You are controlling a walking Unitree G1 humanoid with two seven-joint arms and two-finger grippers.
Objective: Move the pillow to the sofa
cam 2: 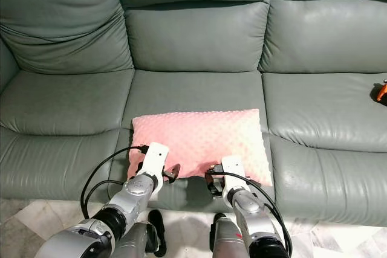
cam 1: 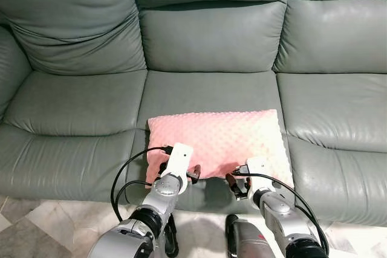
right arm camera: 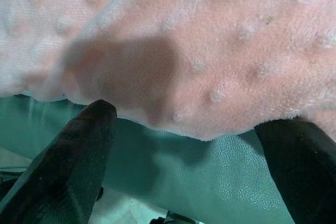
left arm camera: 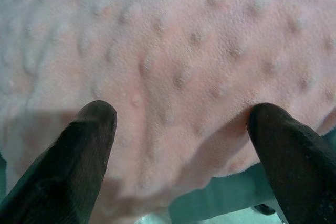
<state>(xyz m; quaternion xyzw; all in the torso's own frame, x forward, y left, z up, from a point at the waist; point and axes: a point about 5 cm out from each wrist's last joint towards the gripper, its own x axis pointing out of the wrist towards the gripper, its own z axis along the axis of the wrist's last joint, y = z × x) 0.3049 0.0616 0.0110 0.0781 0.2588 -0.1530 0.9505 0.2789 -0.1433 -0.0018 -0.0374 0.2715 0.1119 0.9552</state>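
A pale marbled tile floor (cam 1: 36,225) runs along the foot of the seating, with grey veining showing at the near left corner. At the far right edge of the right eye view a small orange and black object (cam 2: 381,92) lies on a seat cushion, cut off by the frame so that what it is cannot be told.

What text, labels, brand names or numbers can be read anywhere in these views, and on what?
None: no readable text.
The pink pillow is plain and dotted.
The green sofa bears no label or mark.
The left gripper and right gripper carry no lettering.
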